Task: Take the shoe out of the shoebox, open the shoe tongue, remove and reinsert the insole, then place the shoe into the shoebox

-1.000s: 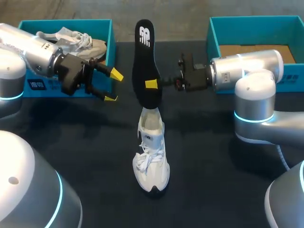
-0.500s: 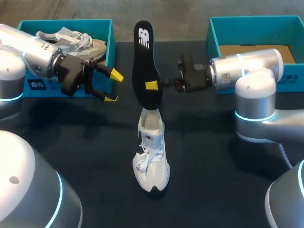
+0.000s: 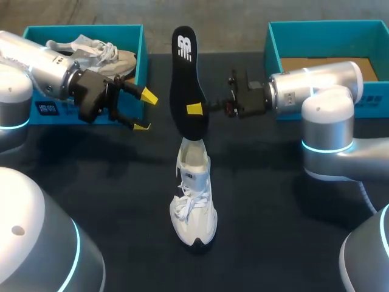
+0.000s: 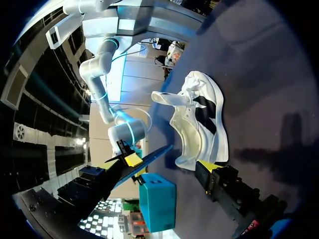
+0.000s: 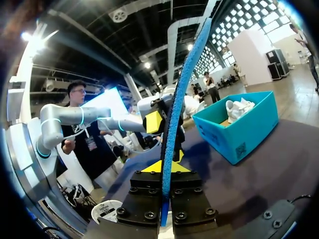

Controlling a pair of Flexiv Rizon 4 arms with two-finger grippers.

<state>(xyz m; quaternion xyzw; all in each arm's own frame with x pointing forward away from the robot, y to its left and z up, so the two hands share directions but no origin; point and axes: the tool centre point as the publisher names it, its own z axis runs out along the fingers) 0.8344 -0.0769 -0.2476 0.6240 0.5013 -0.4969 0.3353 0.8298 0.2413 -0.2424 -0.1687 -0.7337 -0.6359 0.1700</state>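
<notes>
At the table's (image 3: pixel 273 237) ten o'clock corner stands the left shoebox (image 3: pixel 142 58), teal, with a second, grey-beige shoe (image 3: pixel 91 52) lying in it. Its front wall bears a dark square label (image 3: pixel 47 108) with pale print too small to make out. Just in front of that box's five o'clock corner hangs the left gripper (image 3: pixel 146 111). Its yellow-tipped fingers are spread wide with nothing between them.

At the centre, the black insole (image 3: pixel 185 79) stands on end, running from twelve o'clock down toward the shoe (image 3: pixel 193 207). It carries a white logo near its upper end. The shoe is white and stands on its sole, toe toward six o'clock, heel toward twelve. The insole's lower end hangs just clear of the heel opening. A small tag with a dark mark sits on the tongue.

From three o'clock the right gripper (image 3: pixel 196 109) pinches the insole near its lower end, both fingers pressed on its two faces. Behind that arm, at two o'clock, is the right shoebox (image 3: pixel 267 61), with a brown cardboard floor.

The head view shows only the insole's black upper face. The right wrist view shows it edge-on between its own fingers, with a blue underside. It also shows a square code label (image 5: pixel 238 149) on the left shoebox's wall. The left wrist view shows the shoe's side ahead of its fingers, with a black marking on white and the tongue lifted.
</notes>
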